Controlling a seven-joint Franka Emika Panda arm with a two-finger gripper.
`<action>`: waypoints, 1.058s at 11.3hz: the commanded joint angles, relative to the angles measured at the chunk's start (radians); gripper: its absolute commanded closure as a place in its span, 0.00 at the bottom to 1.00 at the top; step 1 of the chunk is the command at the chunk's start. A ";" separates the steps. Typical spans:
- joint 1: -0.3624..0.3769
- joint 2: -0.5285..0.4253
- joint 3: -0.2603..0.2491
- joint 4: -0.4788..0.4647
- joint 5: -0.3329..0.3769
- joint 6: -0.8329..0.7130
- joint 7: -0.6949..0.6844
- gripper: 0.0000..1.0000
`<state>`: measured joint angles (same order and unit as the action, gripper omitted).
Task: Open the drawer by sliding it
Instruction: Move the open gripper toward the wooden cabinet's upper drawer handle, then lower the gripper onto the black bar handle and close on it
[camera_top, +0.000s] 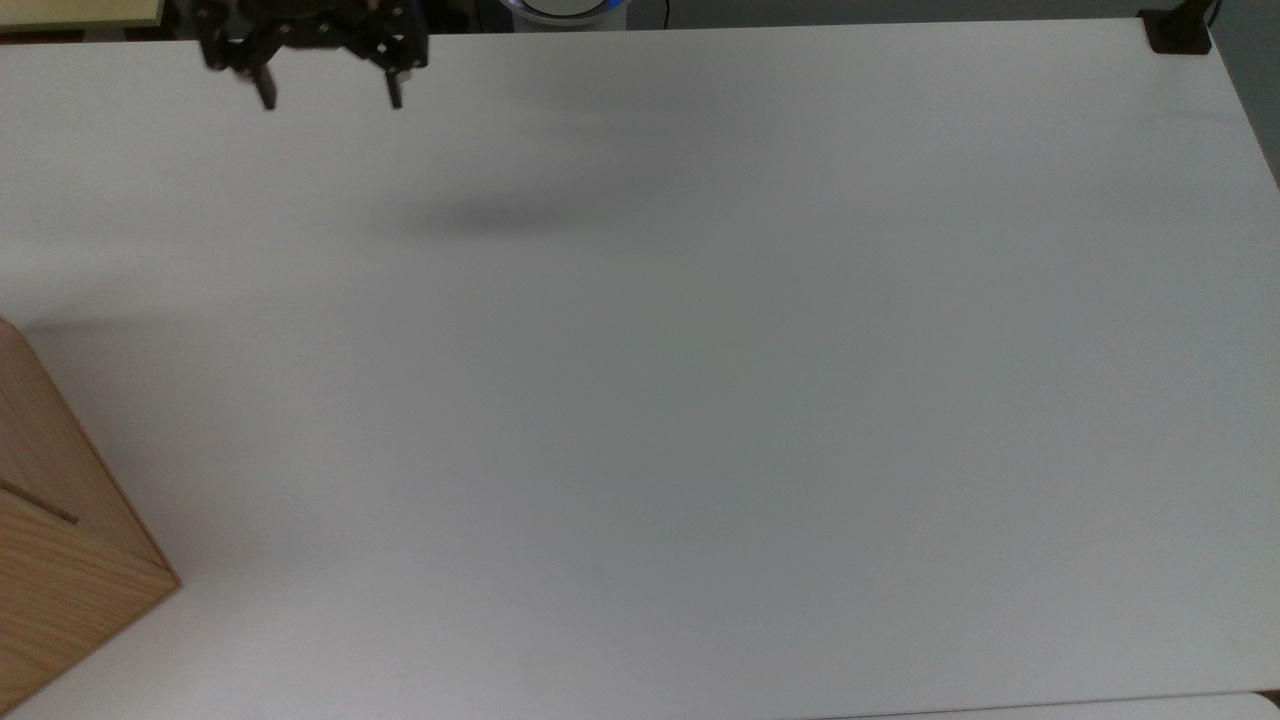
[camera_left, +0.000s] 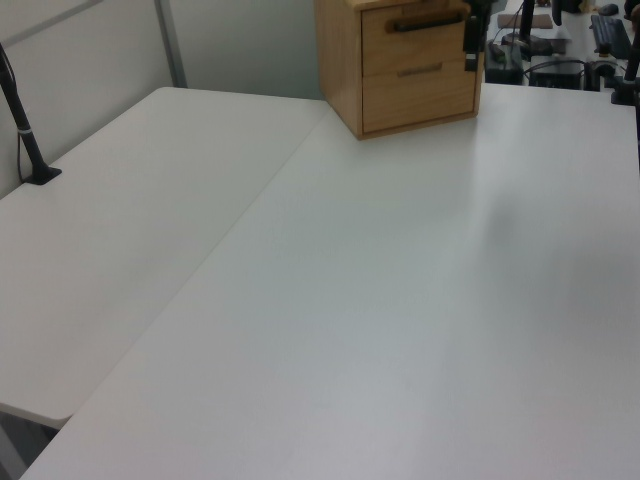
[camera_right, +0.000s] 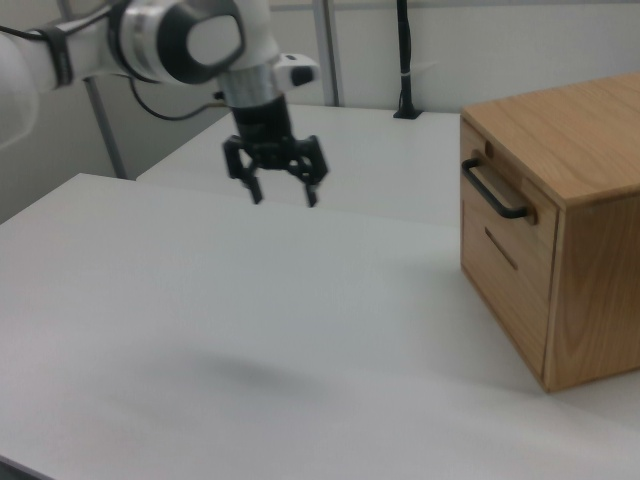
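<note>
Your gripper (camera_right: 281, 195) is hanging above the table (camera_right: 250, 330) with both fingers (camera_right: 256, 188) pointing down and spread wide, nothing between them. In the top view it sits at the upper left (camera_top: 330, 95), with its shadow on the tabletop below and to the top view's right. It's well apart from the cabinet (camera_right: 590, 150), which stands at the right view's right edge.

Step in hand, as I read it: approach. No contact yet, and the drawer (camera_right: 500, 225) looks fully shut, front flush with the cabinet body.

Next move calls for you to carry the gripper across to the black bar handle (camera_right: 493, 193), line the fingers up either side of the bar, close on it, then pull straight out along the slide direction. The bar runs horizontally across the drawer front, so you'll likely need to reorient the wrist from the current downward pose.

The drawer itself: light pine front, upper one of two in the left view (camera_left: 415, 40), black bar standing off the face on two posts. The lower front (camera_left: 420, 90) has a slimmer pull; don't mix them up. Rails can't be seen while it's closed.
</note>
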<state>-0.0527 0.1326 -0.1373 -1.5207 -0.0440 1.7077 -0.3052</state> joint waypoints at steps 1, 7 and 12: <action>-0.062 0.065 -0.004 0.036 -0.007 0.226 -0.252 0.00; -0.093 0.185 -0.071 0.036 -0.137 0.743 -0.308 0.04; -0.136 0.291 -0.100 0.034 -0.212 1.029 -0.304 0.12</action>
<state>-0.1800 0.3898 -0.2238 -1.5013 -0.2425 2.6737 -0.5893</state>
